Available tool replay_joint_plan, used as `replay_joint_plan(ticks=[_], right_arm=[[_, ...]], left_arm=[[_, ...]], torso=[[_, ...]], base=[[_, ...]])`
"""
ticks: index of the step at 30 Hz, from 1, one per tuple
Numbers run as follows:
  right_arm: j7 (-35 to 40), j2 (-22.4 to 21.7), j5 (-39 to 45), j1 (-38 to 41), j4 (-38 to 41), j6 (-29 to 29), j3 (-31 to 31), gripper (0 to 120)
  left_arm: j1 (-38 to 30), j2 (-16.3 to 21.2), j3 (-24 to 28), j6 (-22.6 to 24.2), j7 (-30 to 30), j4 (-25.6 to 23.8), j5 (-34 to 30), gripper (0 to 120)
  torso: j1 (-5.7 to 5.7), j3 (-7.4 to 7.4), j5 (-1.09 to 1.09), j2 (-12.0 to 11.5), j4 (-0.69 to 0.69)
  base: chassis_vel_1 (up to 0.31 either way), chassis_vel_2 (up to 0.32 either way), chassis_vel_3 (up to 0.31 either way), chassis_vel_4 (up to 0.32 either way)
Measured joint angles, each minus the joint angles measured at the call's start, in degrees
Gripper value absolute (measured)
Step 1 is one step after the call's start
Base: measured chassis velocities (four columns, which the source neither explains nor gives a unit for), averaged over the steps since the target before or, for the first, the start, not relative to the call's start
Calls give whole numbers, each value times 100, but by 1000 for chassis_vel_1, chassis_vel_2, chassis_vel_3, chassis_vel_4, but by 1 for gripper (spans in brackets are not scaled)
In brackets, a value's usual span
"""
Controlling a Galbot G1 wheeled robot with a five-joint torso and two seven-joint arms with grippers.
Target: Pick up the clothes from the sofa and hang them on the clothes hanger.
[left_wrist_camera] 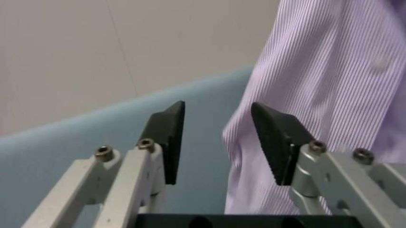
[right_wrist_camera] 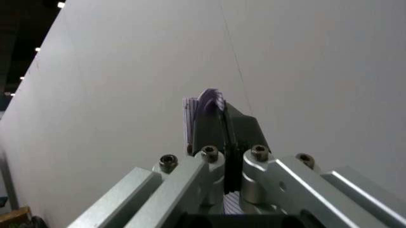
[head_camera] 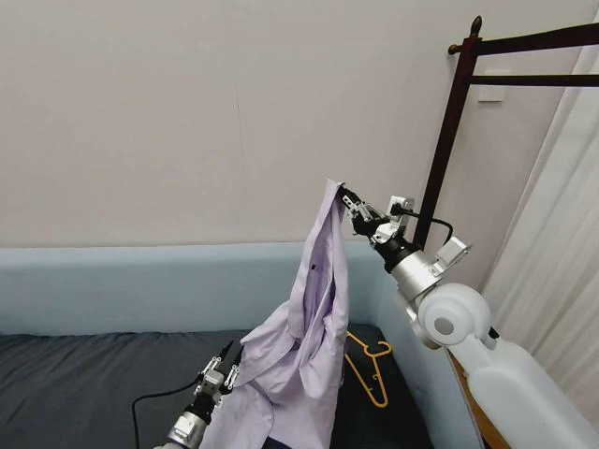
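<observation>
A lilac striped shirt [head_camera: 314, 327] hangs in the air over the sofa, its lower part draped down to the seat. My right gripper [head_camera: 344, 199] is shut on the shirt's top edge; in the right wrist view a fold of the fabric [right_wrist_camera: 204, 105] sticks out between the closed fingers. My left gripper [head_camera: 228, 355] is low beside the shirt's lower left side, open with nothing between its fingers [left_wrist_camera: 170, 137]; the shirt [left_wrist_camera: 330, 85] hangs just past them. A dark wooden clothes rack [head_camera: 449, 131] stands at the right, behind my right arm.
A yellow wire hanger [head_camera: 370, 367] lies on the dark sofa seat [head_camera: 84, 383] at the right end. The sofa's pale blue back [head_camera: 140, 285] runs along the wall. White curtains [head_camera: 562, 243] hang at the far right.
</observation>
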Motion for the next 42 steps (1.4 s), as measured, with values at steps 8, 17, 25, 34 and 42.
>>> replay_joint_plan(ticks=[8, 17, 25, 34, 42], right_arm=[[-22, 24, -124, 27, -109, 1, -43, 0], [-13, 117, -199, 165, -416, 62, -97, 0], [-18, 144, -235, 179, -367, 56, -90, 0], [-12, 216, -312, 167, -365, 36, -97, 0], [4, 286, -361, 153, -375, 25, -118, 0]], left_arm=[[-47, 142, -1, -240, 1079, -755, -767, 78], [-616, -89, 403, -234, 1304, -333, 295, 100], [-665, -251, 637, 399, -368, -108, 1779, 100], [-788, -445, 1008, 937, -1577, 142, 2431, 100], [-923, -709, 1136, 1360, -2536, 145, 2606, 100]], torso=[[0, 0, 1, 0, -1], [1, 0, 0, 0, -2], [0, 0, 0, 0, -1], [0, 0, 0, 0, -2], [0, 0, 0, 0, -2]], base=[[0, 0, 0, 0], [0, 0, 0, 0], [0, 0, 0, 0], [0, 0, 0, 0], [0, 0, 0, 0]])
